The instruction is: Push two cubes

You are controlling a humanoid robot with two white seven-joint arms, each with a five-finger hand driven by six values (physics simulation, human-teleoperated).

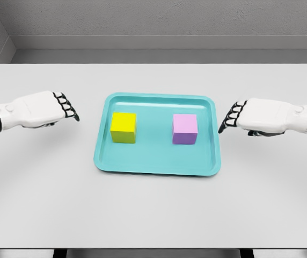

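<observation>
Yellow cube [124,127]: sits flat in the left half of the tray, upright, its top face bright and its front face a duller olive-yellow.
Lilac cube [185,129]: sits flat in the right half of the same tray, level with the yellow cube and well apart from it, with bare tray floor between them.
Tray [156,165]: teal, shallow, with rounded corners and a raised rim; it lies in the middle of the counter, its long sides running left to right. Both cubes stand clear of the rim.
Left hand [50,108]: white with dark fingers, it is over the counter to the left of the tray, near the rim but apart from it. The fingers [67,109] point toward the tray, lie loosely extended and hold nothing.
Right hand [255,117]: mirrors the left on the far side of the tray, just beside the right rim without a clear touch. Its dark fingers [232,118] point inward toward the lilac cube, relaxed and gripping nothing.
Counter [153,215]: plain pale grey surface, carrying the tray.
Background: grey wall behind the counter's far edge.
</observation>
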